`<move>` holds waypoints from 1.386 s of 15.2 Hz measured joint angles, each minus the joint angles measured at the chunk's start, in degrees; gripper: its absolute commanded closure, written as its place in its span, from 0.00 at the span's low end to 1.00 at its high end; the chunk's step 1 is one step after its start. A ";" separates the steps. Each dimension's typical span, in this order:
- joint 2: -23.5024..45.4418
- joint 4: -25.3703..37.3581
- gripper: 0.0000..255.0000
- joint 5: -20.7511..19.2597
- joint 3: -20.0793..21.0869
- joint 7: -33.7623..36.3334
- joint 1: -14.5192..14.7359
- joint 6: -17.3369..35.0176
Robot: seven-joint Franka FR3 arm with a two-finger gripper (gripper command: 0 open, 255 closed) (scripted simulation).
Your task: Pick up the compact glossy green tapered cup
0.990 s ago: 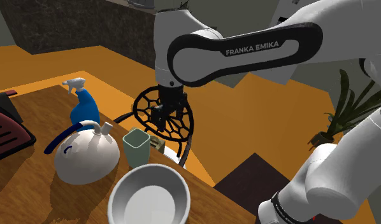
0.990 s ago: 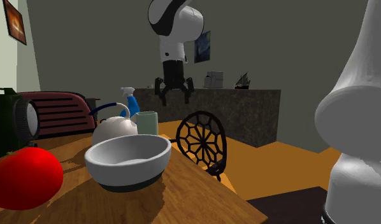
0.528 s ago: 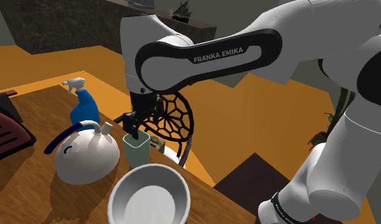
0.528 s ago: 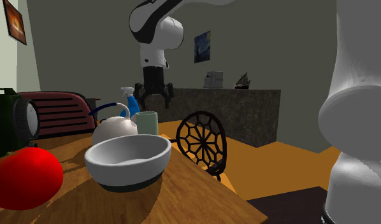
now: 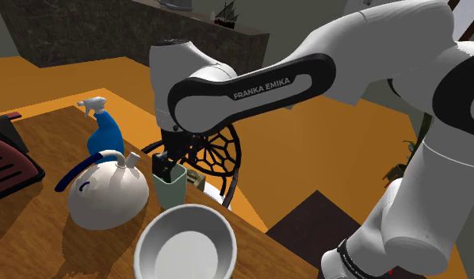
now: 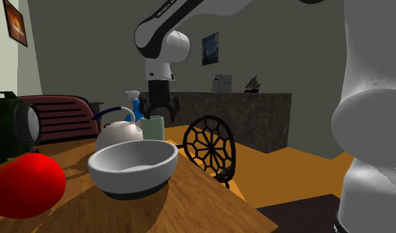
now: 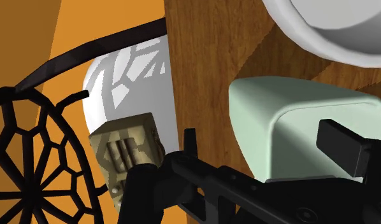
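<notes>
Hand (image 5: 169, 163) points down onto cup (image 5: 171, 189)

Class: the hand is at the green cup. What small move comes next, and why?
Probably move the hand a little lower: its open fingers are only at the rim of the pale green cup, likely too shallow to clasp it firmly.

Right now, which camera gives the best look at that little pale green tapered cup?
The wrist view: the pale green tapered cup is close and large, rim and hollow plain. The shoulder view shows its side, its top partly behind the black gripper. The second exterior view shows it small, beyond the white bowl.
</notes>
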 measured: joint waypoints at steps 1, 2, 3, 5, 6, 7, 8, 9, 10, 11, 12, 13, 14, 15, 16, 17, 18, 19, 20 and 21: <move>0.07 -0.04 1.00 -0.04 -0.01 0.01 0.00 0.12; 0.10 -0.07 1.00 -0.05 -0.02 0.01 0.00 0.18; 0.12 -0.08 1.00 -0.06 -0.02 0.01 0.00 0.21; 0.11 -0.07 1.00 -0.06 -0.02 0.01 0.00 0.23; 0.11 -0.07 1.00 -0.06 -0.02 0.01 0.00 0.24; 0.11 -0.07 1.00 -0.06 -0.02 0.01 0.00 0.23; 0.12 -0.06 1.00 -0.07 -0.02 0.01 0.00 0.23; 0.12 -0.05 1.00 -0.07 -0.02 0.01 0.00 0.23; 0.10 -0.08 1.00 -0.05 -0.02 -0.01 -0.01 0.23; -0.09 0.00 1.00 0.04 -0.01 -0.06 -0.04 -0.05; -0.50 0.29 1.00 0.24 0.00 -0.24 -0.13 -0.71; -0.63 0.70 1.00 0.31 0.00 -0.33 -0.16 -1.23; -0.78 1.29 1.00 0.39 0.06 -0.29 -0.11 -1.96; -0.83 2.01 1.00 0.43 0.08 -0.32 -0.09 -2.73; -1.18 2.35 1.00 0.60 0.13 -0.36 -0.10 -3.38; -1.43 2.60 1.00 0.71 0.16 -0.39 -0.11 -3.86; -1.76 3.19 1.00 0.88 0.14 -0.63 -0.22 -4.74; -1.97 3.66 1.00 0.98 0.15 -0.69 -0.24 -5.40; -2.19 4.20 1.00 1.09 0.15 -0.80 -0.28 -6.15; -2.22 4.92 1.00 1.11 0.16 -0.83 -0.27 -6.89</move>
